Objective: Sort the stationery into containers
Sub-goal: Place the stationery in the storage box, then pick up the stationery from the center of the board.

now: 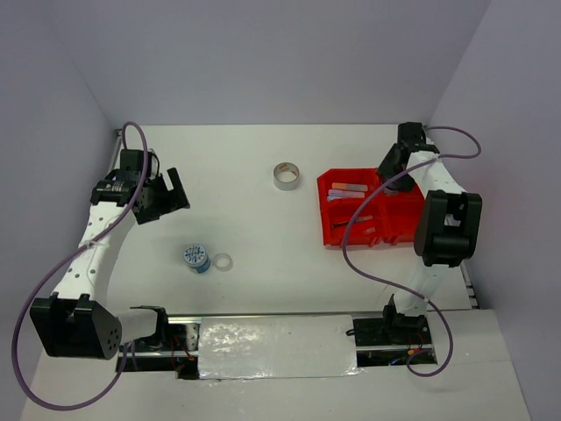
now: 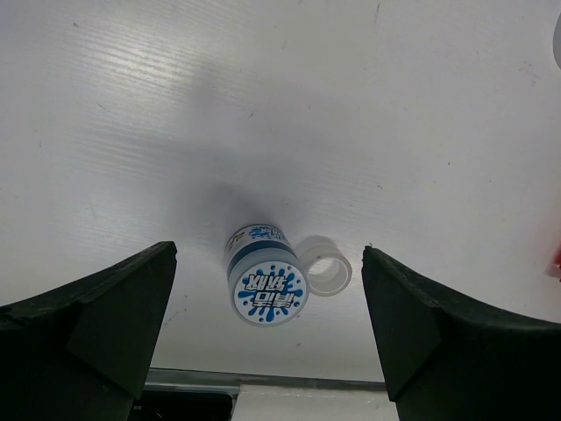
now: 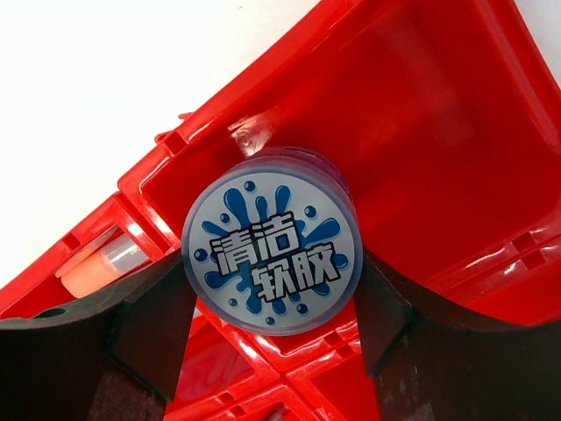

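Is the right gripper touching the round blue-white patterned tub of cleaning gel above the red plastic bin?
Touching. The right wrist view shows the right gripper pressing both sides of the blue-white tub of cleaning gel.

The left gripper (image 1: 166,200) is held wide apart above the tabletop near the left edge, with its arm bent upward. The right arm is extended toward the far right corner, and the right gripper (image 3: 272,307) is clamped on a blue-white tub of cleaning gel.
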Controlling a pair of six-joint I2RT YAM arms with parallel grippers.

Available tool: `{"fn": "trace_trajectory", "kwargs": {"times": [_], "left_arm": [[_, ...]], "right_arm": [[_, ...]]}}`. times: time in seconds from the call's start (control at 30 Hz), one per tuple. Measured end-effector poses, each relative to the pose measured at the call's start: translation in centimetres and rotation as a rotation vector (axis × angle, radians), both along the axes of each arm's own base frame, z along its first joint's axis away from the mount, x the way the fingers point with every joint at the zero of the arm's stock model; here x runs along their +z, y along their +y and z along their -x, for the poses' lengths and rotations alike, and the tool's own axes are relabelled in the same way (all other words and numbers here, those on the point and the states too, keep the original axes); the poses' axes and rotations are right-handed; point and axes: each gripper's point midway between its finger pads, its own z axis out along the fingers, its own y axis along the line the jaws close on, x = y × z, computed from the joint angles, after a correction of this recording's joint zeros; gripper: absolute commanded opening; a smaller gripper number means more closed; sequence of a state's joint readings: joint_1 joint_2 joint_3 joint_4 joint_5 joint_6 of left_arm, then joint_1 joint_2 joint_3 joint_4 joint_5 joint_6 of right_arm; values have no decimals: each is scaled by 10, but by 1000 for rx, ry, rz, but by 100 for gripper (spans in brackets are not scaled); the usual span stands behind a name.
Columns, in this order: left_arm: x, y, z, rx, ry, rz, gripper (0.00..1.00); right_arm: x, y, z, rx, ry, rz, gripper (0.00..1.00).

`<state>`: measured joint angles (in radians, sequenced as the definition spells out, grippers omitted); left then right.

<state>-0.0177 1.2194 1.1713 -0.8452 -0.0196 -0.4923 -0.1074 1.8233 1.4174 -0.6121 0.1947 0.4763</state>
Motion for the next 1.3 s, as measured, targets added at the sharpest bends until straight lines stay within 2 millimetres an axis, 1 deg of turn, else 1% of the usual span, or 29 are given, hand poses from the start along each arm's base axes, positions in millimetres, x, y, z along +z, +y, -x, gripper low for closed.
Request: {"fn": "trace_trajectory", "kwargs": {"times": [0.03,0.07,0.1,0.2,0.23,0.27,0.43,0.53,0.63,0.67,0.7,0.73,0.77,0.8,0.83,0.87,0.9,0.93,0.97,1.0,1.03,1.07,1.1,1.17,1.23,1.3], "left_arm": [[0,0,0,0,0,0,99],[0,0,0,0,0,0,99],[0,0,0,0,0,0,99],[0,0,0,0,0,0,99],[0,0,0,0,0,0,99],[0,0,0,0,0,-1,99],[0,-1,0,-5,0,3,99],[0,-1,0,-17,0,-2,99],[0,0,0,-15,0,-9,99],[-1,2,0,-9,2,-17,99],[-1,5,2,6,8,-29,99],[-1,10,3,29,18,-48,99],[0,15,4,62,27,-66,99],[2,21,6,102,45,-85,99],[5,28,6,133,53,-107,99],[9,34,6,176,57,-124,99],[15,41,6,222,56,-139,99],[23,50,6,275,48,-155,99],[30,59,8,330,39,-170,99],[37,68,10,381,29,-181,99],[43,76,13,421,20,-192,99],[48,83,15,454,11,-200,99],[52,89,18,482,5,-209,99],[59,96,23,517,-2,-220,99],[62,100,25,531,-8,-219,99],[62,100,26,525,-5,-219,99]], "right_arm": [[0,0,0,0,0,-1,53],[0,0,0,-1,0,-1,54],[0,0,0,-2,0,-2,63],[0,0,0,-4,0,-2,67],[0,0,0,-5,0,-3,76],[0,0,0,-7,0,-3,99],[2,0,0,-11,-5,-2,100],[10,0,0,-13,-27,-3,100],[30,5,-1,0,-74,0,100],[39,10,-1,16,-96,5,100],[51,20,-1,47,-122,19,100],[64,36,-2,93,-154,27,100],[79,57,-3,156,-193,48,100],[95,89,-4,243,-243,55,100],[104,114,-3,307,-276,49,100],[125,175,5,465,-349,33,100],[137,224,16,591,-402,6,100],[147,276,33,728,-446,-29,100],[153,320,54,850,-475,-64,100],[153,360,76,963,-484,-91,100],[152,392,94,1052,-488,-113,100],[149,418,108,1126,-489,-132,100],[141,444,122,1198,-479,-146,100],[125,488,143,1311,-453,-168,100],[99,526,161,1408,-405,-168,100],[76,556,173,1478,-368,-161,100]]}}
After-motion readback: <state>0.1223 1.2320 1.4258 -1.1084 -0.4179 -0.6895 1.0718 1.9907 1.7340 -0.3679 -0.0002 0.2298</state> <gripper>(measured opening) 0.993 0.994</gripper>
